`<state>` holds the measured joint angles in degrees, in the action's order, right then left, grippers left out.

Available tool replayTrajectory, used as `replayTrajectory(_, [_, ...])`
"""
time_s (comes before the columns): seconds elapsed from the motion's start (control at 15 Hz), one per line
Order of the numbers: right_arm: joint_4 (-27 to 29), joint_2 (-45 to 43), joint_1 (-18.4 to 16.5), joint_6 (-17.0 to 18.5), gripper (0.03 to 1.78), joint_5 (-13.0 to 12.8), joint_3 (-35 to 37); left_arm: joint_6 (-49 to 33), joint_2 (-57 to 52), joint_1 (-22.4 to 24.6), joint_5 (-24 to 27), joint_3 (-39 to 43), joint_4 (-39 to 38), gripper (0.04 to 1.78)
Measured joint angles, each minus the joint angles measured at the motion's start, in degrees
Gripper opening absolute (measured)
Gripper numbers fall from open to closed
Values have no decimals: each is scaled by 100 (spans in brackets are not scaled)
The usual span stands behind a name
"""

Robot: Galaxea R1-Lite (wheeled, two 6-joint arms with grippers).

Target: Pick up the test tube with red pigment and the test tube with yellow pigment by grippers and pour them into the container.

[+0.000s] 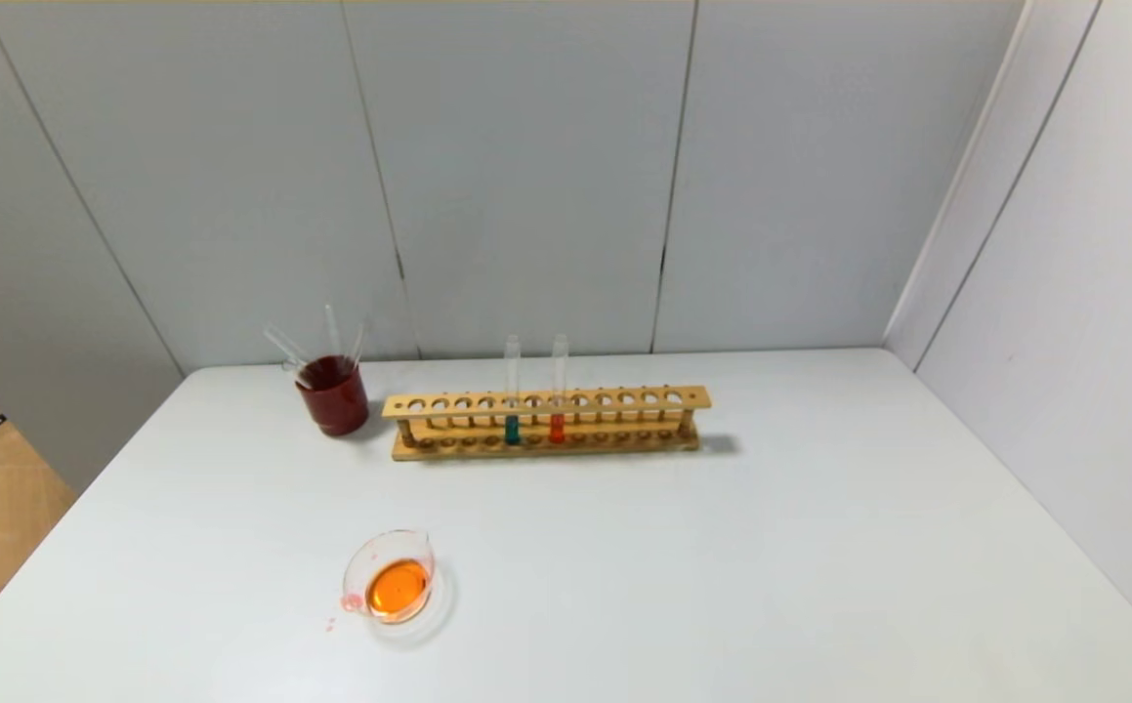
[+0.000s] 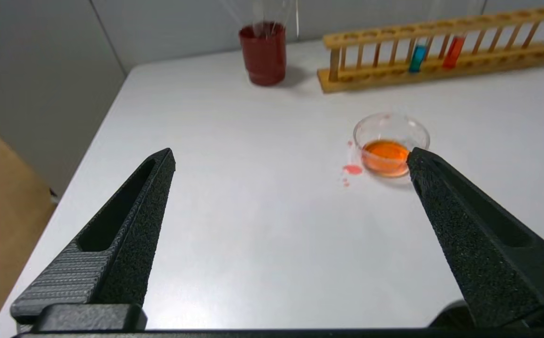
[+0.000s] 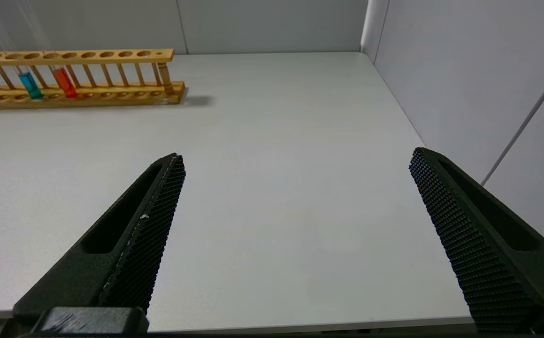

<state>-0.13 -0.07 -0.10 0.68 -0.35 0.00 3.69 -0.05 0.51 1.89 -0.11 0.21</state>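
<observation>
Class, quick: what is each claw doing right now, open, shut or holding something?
Left claw: open, holding nothing.
Right claw: open, holding nothing.

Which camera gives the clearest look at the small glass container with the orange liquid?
The left wrist view: the container sits close, showing its clear rim, the orange liquid and pink drips on the table beside it, though one finger of the open left hand covers its edge. The head view shows it smaller. The right wrist view misses it.
</observation>
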Motion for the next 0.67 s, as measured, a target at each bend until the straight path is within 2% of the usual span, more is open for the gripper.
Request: replayTrajectory(0.67, [-2,0,0,-13,175,0,0,-98,-6,0,-21,11,12,174])
